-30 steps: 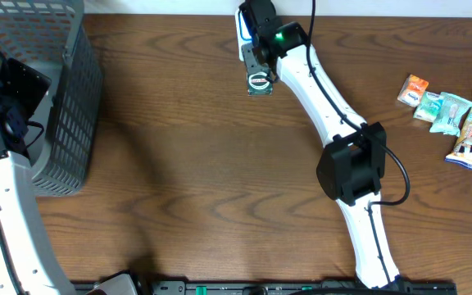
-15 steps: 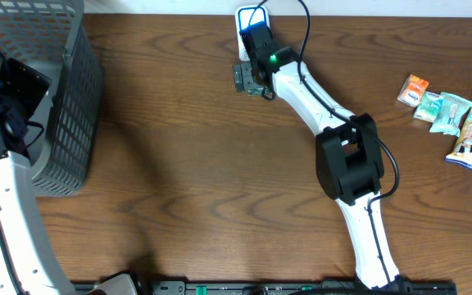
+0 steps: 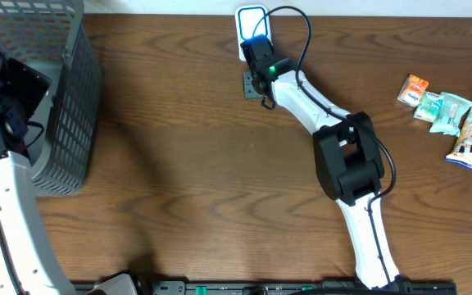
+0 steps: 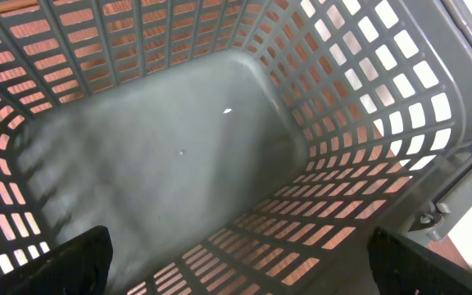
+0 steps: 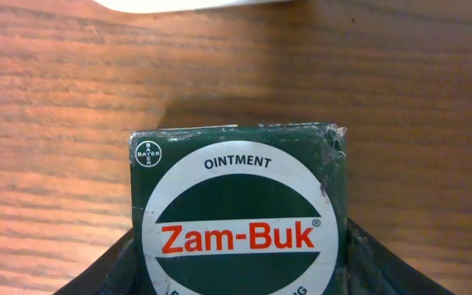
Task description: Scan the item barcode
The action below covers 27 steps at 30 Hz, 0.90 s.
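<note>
Overhead shows the right gripper (image 3: 253,85) clenched on the Zam-Buk box (image 5: 240,215), its 2 fingers (image 5: 105,277) against the sides, just in front of the white scanner (image 3: 252,20) at the far edge of the table (image 3: 179,156). I cannot tell whether the barcode has been read. The left gripper (image 4: 244,274) hangs spread wide, holding nothing, over the grey basket (image 4: 367,98). The tabletop is brown wood grain, with snack packets (image 3: 453,115) lying at the right.

Probably mock shop checkout: scanner (image 3: 252,18), basket (image 3: 74,106), snack packets (image 3: 453,115).
</note>
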Available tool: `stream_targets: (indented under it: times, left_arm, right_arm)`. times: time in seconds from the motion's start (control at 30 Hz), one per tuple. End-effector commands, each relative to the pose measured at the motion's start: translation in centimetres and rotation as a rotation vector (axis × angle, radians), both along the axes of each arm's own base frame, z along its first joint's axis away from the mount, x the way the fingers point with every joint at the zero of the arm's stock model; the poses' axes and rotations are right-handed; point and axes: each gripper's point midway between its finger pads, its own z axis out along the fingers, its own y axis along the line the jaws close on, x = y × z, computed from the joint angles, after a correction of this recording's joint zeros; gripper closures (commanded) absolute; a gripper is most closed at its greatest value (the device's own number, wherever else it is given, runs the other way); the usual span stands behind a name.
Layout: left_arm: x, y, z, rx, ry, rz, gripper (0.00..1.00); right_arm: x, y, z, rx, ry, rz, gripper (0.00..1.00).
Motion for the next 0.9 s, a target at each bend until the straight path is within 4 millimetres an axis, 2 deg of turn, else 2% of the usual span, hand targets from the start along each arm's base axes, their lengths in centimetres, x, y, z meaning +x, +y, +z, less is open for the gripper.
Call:
stream_targets:
  times: [0.0, 0.17, 0.27, 0.4, 0.53, 0.67, 0.73, 0.87]
  left_arm:
    - [-0.1, 0.3, 0.2, 0.005, -0.004, 0.013, 0.02]
    - [-0.1, 0.3, 0.2, 0.006, -0.004, 0.013, 0.02]
    - [-0.1, 0.3, 0.2, 0.005, -0.004, 0.013, 0.03]
    - [-0.1, 0.3, 0.2, 0.006, -0.004, 0.013, 0.02]
    - [-0.1, 0.3, 0.2, 0.006, -0.004, 0.013, 0.02]
    - [-0.1, 0.3, 0.2, 0.006, -0.004, 0.013, 0.02]
    - [-0.1, 0.3, 0.2, 0.005, -0.004, 0.013, 0.02]
    - [-0.1, 0.3, 0.2, 0.006, -0.004, 0.013, 0.02]
  right_arm:
    - [-0.2, 0.6, 3.2, 0.068, -0.008, 0.001, 0.6]
    - [-0.1, 2.0, 9.0, 0.214, -0.062, -0.002, 0.57]
    - [0.1, 3.1, 12.4, 0.379, -0.076, -0.014, 0.59]
    - [0.4, 5.1, 15.6, 0.727, 0.012, -0.028, 0.59]
    - [2.2, 5.4, 18.2, 1.074, 0.126, -0.079, 0.62]
    - [4.1, 5.0, 19.7, 1.292, 0.192, -0.115, 0.61]
    - [5.4, 4.7, 19.4, 1.381, 0.23, -0.183, 0.6]
    - [6.3, 5.2, 18.2, 1.506, 0.354, -0.287, 0.61]
